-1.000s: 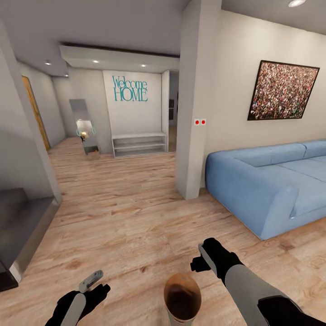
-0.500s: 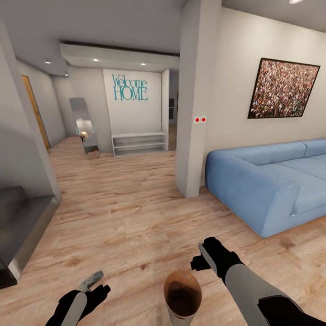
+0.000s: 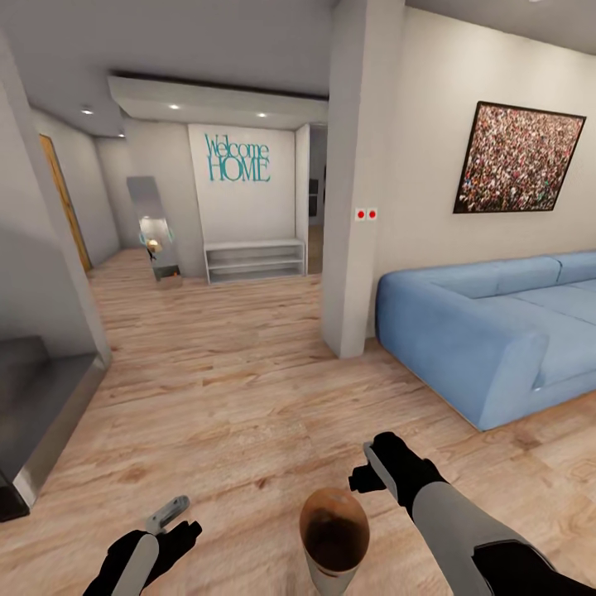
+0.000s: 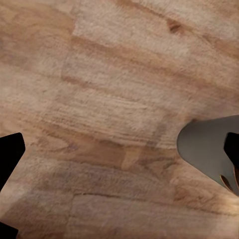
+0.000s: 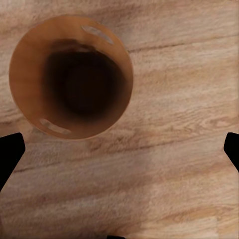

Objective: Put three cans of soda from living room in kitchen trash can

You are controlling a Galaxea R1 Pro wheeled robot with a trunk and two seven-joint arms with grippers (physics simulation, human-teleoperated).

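Tash can (image 3: 334, 538) on plank floor (image 3: 232, 389) between both grippers — left gripper (image 3: 170, 517) and right gripper (image 3: 372, 472) spread wide, empty. Risk: driving forward could topple it — base close.

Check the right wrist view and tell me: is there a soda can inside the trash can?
No: the trash can shows a bare brown inner wall and a dark bottom, with no can visible inside it.

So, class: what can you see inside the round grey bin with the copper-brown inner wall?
Copper-brown inner wall with two slots; the round grey bin's bottom is too dark to tell.
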